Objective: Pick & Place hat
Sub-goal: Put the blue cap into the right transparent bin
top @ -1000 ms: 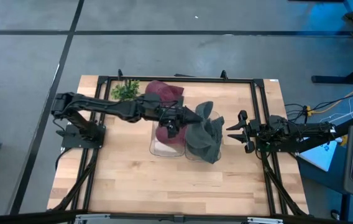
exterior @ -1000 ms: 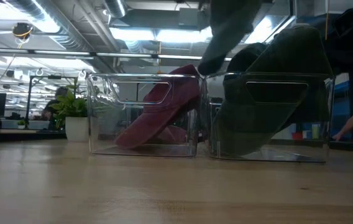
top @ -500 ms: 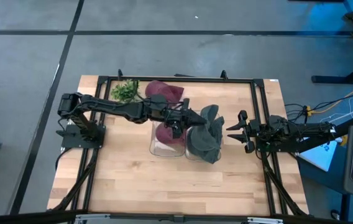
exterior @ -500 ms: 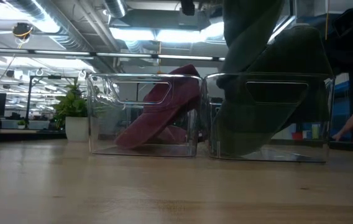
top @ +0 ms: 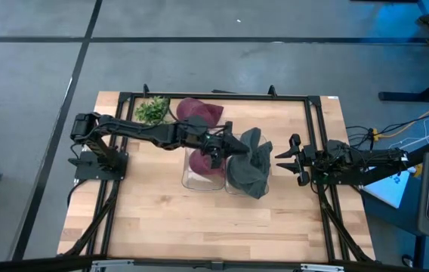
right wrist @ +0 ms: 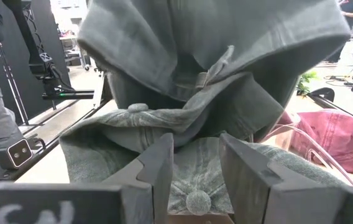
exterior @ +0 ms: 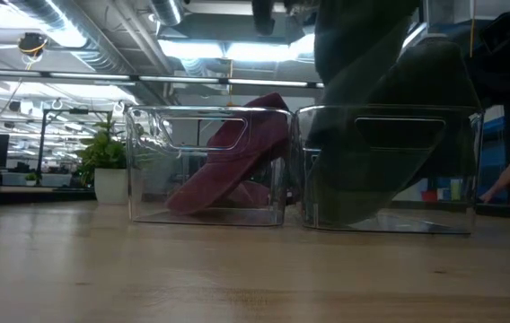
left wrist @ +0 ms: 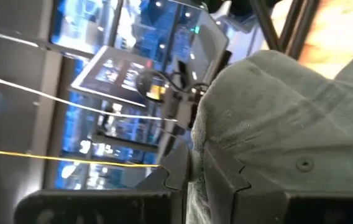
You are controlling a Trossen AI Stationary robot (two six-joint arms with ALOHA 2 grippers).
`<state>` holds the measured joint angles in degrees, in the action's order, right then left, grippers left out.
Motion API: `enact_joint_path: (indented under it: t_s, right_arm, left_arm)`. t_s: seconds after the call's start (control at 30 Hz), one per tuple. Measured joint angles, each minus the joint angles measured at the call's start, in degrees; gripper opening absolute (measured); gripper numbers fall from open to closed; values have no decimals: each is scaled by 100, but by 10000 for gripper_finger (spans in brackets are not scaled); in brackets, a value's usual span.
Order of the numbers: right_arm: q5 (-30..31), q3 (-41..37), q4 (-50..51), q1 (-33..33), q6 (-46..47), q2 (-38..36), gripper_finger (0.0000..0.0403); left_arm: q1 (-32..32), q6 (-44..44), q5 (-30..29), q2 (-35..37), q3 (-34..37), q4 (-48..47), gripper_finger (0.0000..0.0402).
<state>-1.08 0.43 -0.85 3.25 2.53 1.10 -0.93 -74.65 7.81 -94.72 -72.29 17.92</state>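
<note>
Shifted slightly toward right clear bin (top: 246, 185): left gripper (top: 232, 145), fingers clamped on grey hat (top: 254, 143). Right gripper (top: 284, 159): beside bin, fingers parted, empty.

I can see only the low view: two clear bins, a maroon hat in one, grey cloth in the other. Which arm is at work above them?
Observer: The left arm. In the high view it reaches across from the table's left side, and the left gripper sits at the grey hat over the right-hand bin.
Operator: Is it gripping the hat?
Observer: Yes. The left wrist view shows its jaws closed on a fold of grey fabric.
Operator: And the other arm?
Observer: The right gripper waits near the table's right edge, jaws open, holding nothing.
Operator: Are there any hats outside the bins?
Observer: One maroon hat lies on the table behind the left-hand bin, beside a small plant.
</note>
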Motion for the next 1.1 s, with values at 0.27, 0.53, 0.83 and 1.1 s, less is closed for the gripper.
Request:
enact_joint_path:
  t_s: [0.27,0.53,0.83,1.1]
  right_arm:
    - [0,0,1,0,1,0,131]
    - [0,0,1,0,1,2,131]
    - [0,0,1,-2,-1,2,131]
    - [0,0,-1,0,1,2,131]
  left_arm:
    - [-34,155,-7,0,0,-406,27]
    - [-162,-443,6,117,2,-246,27]
    - [-148,298,381,229,2,-1155,27]
    - [31,928,445,-12,2,-1267,27]
